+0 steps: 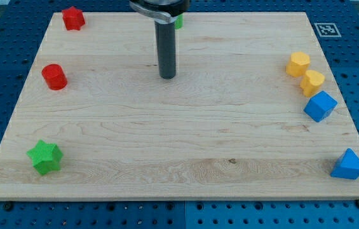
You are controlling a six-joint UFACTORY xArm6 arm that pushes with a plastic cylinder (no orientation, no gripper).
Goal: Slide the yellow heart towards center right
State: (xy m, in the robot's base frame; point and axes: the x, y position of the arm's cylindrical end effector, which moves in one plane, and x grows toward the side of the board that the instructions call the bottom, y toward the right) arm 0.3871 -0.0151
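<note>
The yellow heart point(312, 83) lies near the board's right edge, at about mid height. It touches a yellow pentagon-like block point(298, 63) up and to its left, and a blue cube point(320, 105) sits just below it. My tip point(167, 76) rests on the wooden board point(179, 140) in the upper middle, far to the left of the heart and touching no block.
A red star point(73, 18) sits at the top left, a red cylinder point(54, 76) at the left and a green star point(45, 157) at the bottom left. A blue triangle point(348, 165) is at the bottom right. A green block point(179, 22) shows partly behind the rod.
</note>
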